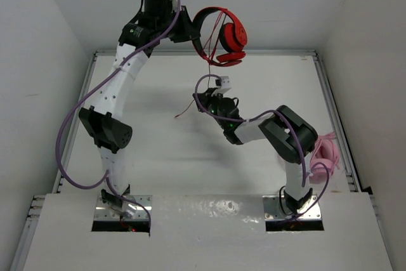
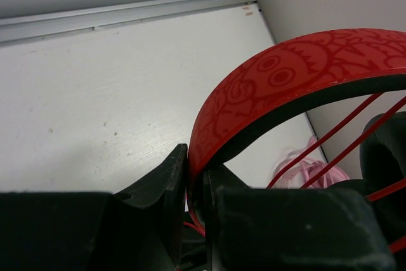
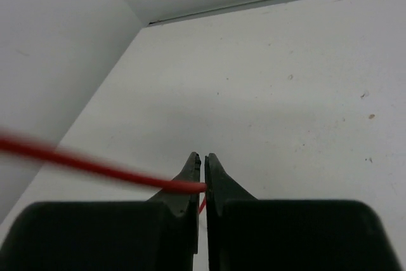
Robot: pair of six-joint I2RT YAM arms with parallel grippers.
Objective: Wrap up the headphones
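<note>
**Operator:** Where are the headphones?

**Guide:** You find the headphones (image 1: 225,36) lifted clear of the table (image 1: 165,150), above its far edge and about midway along it. The earcups hang at the right end of the headband (image 2: 266,87).

**Operator:** State of the left end effector?

**Guide:** Your left gripper (image 1: 190,28) is pinching the headband. In the left wrist view, the two black fingers (image 2: 168,182) stand pressed against either side of the patterned red band, close to its lower end.

**Operator:** And the right?

**Guide:** Your right gripper (image 1: 198,101) sits lower, over the middle of the table and well apart from the headphones. In the right wrist view, its fingertips (image 3: 193,166) are pressed together on the thin red cable (image 3: 95,166), which runs off blurred to the left of that view. In the top view, you see the cable (image 1: 208,65) drop from the headphones toward this gripper. A short loose tail hangs from the fingers.

**Operator:** Anything else on the surface?

**Guide:** You see a pair of pale pink headphones wrapped in their cable at the right edge of the table, toward the near right corner, beside the right arm.
</note>
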